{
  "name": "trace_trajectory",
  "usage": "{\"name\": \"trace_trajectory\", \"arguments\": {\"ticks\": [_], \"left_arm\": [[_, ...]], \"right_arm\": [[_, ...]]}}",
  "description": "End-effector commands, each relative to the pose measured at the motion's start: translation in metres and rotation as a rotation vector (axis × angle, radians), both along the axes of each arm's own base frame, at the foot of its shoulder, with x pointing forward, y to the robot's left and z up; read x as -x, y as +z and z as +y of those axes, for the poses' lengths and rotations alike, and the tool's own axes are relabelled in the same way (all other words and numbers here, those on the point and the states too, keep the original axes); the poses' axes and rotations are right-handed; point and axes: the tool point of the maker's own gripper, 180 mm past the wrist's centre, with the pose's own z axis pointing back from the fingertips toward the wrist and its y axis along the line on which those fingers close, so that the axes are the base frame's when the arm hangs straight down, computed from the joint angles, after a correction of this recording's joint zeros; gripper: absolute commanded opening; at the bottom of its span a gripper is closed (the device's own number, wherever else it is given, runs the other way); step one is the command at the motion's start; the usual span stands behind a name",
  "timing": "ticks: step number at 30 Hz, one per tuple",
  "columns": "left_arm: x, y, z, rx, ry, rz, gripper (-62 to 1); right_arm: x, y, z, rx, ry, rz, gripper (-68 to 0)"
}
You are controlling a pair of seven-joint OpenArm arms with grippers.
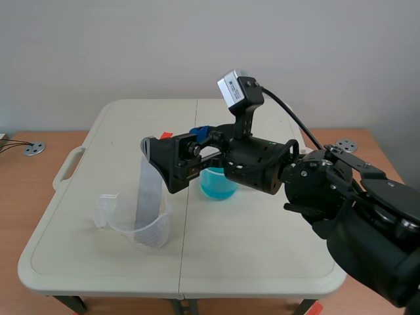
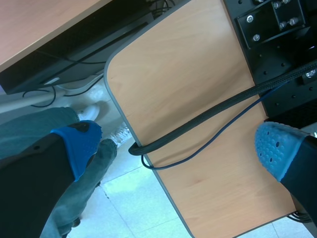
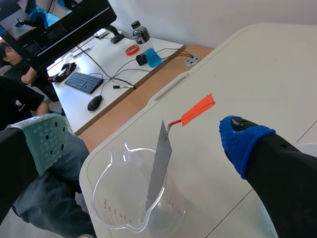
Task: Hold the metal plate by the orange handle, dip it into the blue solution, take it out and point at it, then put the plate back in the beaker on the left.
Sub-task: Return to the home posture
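1. Grey thin metal plate (image 1: 147,190) (image 3: 158,168) is standing in the clear plastic beaker (image 1: 141,226) (image 3: 101,191). Its lower end is resting inside, and its upper end is rising well above the rim at a slight lean.
2. Fixed to the middle of the plate's top edge by a short red wire, the flat orange handle (image 3: 198,110) is sticking out ahead of the right jaws. It is lying closer to the blue pad (image 3: 242,141) than to the grey-green pad (image 3: 47,136), and a gap is showing between handle and pad.
3. The right jaws are standing wide apart and clamping nothing. The beaker and plate are sitting ahead of and below them, between the two fingers.
4. The right arm (image 1: 315,184) is stretching across the cream folding table (image 1: 249,243) (image 3: 257,74) past its middle. The small beaker of blue solution (image 1: 218,184) is sitting behind the jaws, partly hidden by the wrist.
5. The left jaws are also standing apart and holding nothing, with a blue pad (image 2: 79,144) at each fingertip.
6. Ahead of the left jaws, a black cable (image 2: 208,114) is looping over the corner of a light wooden desk (image 2: 188,74).
7. Beside that desk, a person's leg in green trousers (image 2: 29,129) is showing above a pale tiled floor.
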Motion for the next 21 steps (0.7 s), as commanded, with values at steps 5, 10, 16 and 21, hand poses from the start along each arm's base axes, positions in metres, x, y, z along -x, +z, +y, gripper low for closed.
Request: {"name": "trace_trajectory", "arguments": {"ticks": [5, 10, 16, 21], "left_arm": [[0.002, 0.001, 0.002, 0.0, 0.0, 0.005, 1.4], [0.002, 0.001, 0.001, 0.01, 0.008, 0.004, 1.4], [-0.014, 0.002, -0.001, 0.031, 0.024, -0.043, 1.4], [-0.073, 0.015, -0.003, 0.079, 0.039, -0.214, 1.4]], "right_arm": [[-0.01, 0.011, -0.021, 0.004, -0.031, -0.053, -1.1], [-0.013, 0.002, -0.044, 0.065, -0.046, -0.063, -1.2], [-0.015, -0.003, -0.074, 0.129, -0.068, -0.085, -1.2], [-0.009, 0.003, -0.096, 0.163, -0.073, -0.127, -1.2]]}}
